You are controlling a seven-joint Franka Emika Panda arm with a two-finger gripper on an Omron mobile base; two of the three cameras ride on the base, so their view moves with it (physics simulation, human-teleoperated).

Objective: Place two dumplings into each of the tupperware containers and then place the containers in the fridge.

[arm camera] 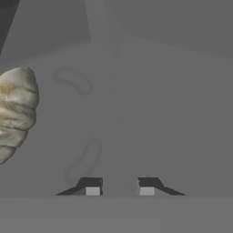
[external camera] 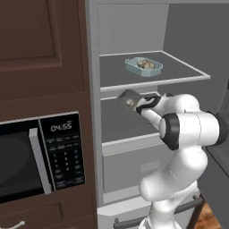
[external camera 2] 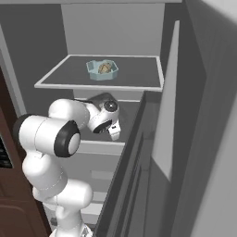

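The fridge [external camera: 179, 77] stands open. On its upper shelf rests the pale blue tupperware container [external camera: 144, 67] [external camera 2: 102, 70] with dumplings [external camera: 144, 64] [external camera 2: 105, 68] inside. My gripper [external camera: 142, 107] [arm camera: 119, 189] is open at the dark grey tupperware container [external camera: 126, 98] [external camera 2: 102, 98], which is tilted toward the back of the second shelf. A dumpling [external camera: 130, 102] [arm camera: 16, 109] lies in that container. In the hand view the container's grey floor [arm camera: 136, 113] spreads beyond the fingertips [arm camera: 93, 189], with the dumpling at the left.
A black-fronted microwave [external camera: 40, 152] sits in the brown cabinetry left of the fridge. The fridge door [external camera 2: 166, 115] stands open on the right, close to the arm. A drawer [external camera: 129, 165] lies below the second shelf.
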